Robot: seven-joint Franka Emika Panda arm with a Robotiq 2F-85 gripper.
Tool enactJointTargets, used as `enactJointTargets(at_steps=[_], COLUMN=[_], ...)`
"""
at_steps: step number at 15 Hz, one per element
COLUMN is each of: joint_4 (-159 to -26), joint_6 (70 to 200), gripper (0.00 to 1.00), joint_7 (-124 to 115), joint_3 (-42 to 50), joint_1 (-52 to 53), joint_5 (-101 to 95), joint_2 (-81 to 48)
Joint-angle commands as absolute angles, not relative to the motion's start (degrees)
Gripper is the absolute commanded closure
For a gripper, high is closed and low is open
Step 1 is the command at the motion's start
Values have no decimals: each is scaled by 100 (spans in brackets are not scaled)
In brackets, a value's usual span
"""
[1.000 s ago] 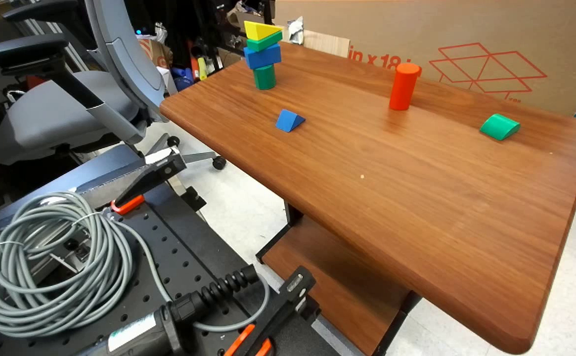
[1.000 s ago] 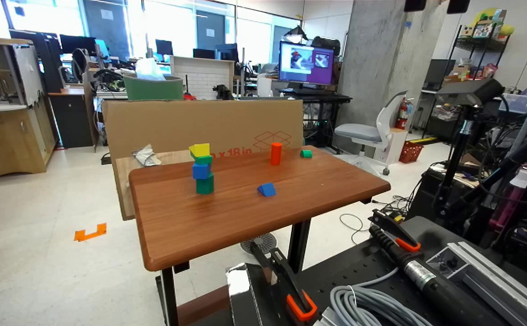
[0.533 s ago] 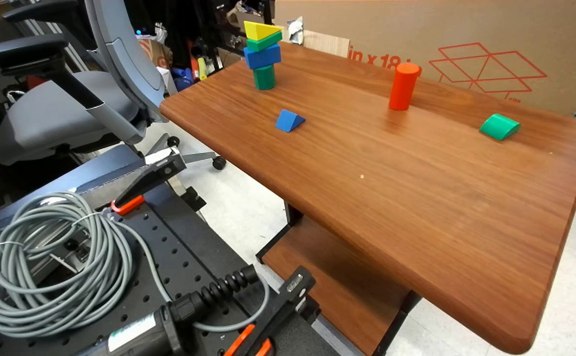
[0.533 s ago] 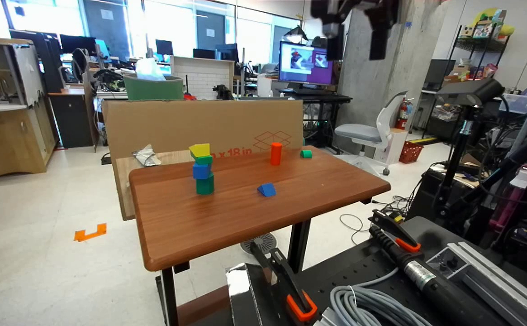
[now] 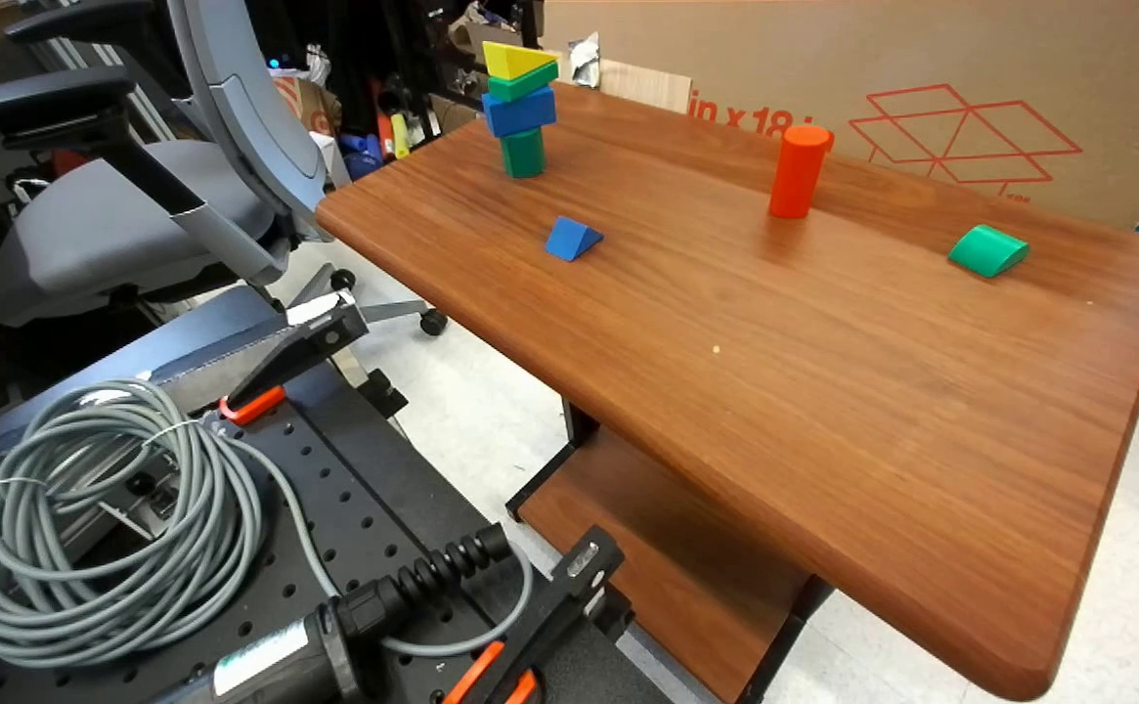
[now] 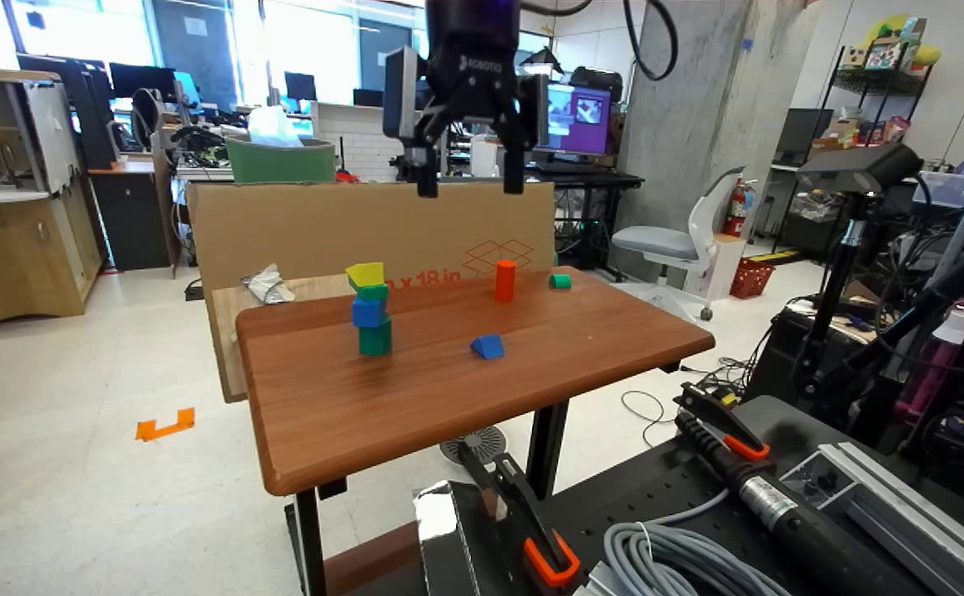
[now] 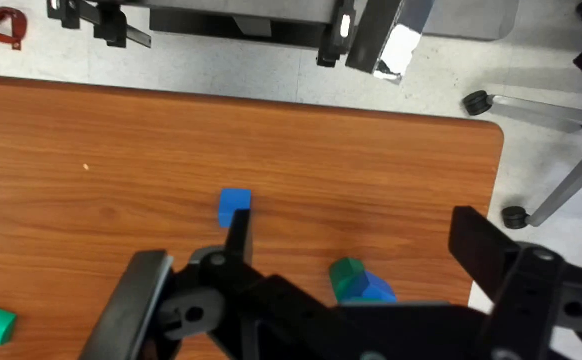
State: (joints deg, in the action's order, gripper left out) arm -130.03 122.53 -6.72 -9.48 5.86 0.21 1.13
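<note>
Wrist view: the gripper [image 7: 351, 212] fills the near part, its two fingers [image 7: 478, 247] spread wide with only air between them. Seen in an exterior view, the arm [image 6: 473, 41] comes down from the top edge and the fingers point straight down, well above the brown table [image 6: 324, 422], touching nothing. Where an exterior view takes in the full grey cable coil [image 5: 232, 508], the arm is out of frame.

Nearest below, the blue wedge [image 7: 234, 201] lies on the table; the wrist view has one finger crossing the wedge's outline. Apart from it stands the block stack [image 7: 344, 274], mostly hidden there by the gripper's body. Both exterior views show it upright: a dark green block [image 5: 523, 154] at the bottom, then a blue block [image 5: 519, 111], a thin green block [image 5: 523, 82] and a yellow wedge [image 5: 518, 61] on top.

Farther off, the red cylinder [image 5: 797, 171] stands upright in both exterior views and is out of sight in the wrist view. Beyond it lies the green half-round block [image 5: 988, 250], curved side up, which all three views catch. Behind the table stands a cardboard sheet [image 6: 349, 223], and past that an exterior view takes in a lit monitor [image 6: 587, 120].
</note>
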Motion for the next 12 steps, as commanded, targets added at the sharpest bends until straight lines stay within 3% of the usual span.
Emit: enactJointTargets(at_steps=[1,12], joint_4=[-12301,-11530], joint_6=[12541,13580], gripper=[0,0], joint_7=[-1061,-2179], joint_3=[-964,-672], joint_1=[767,1255], joint_5=[-57,-997], joint_2=[-682,-1825])
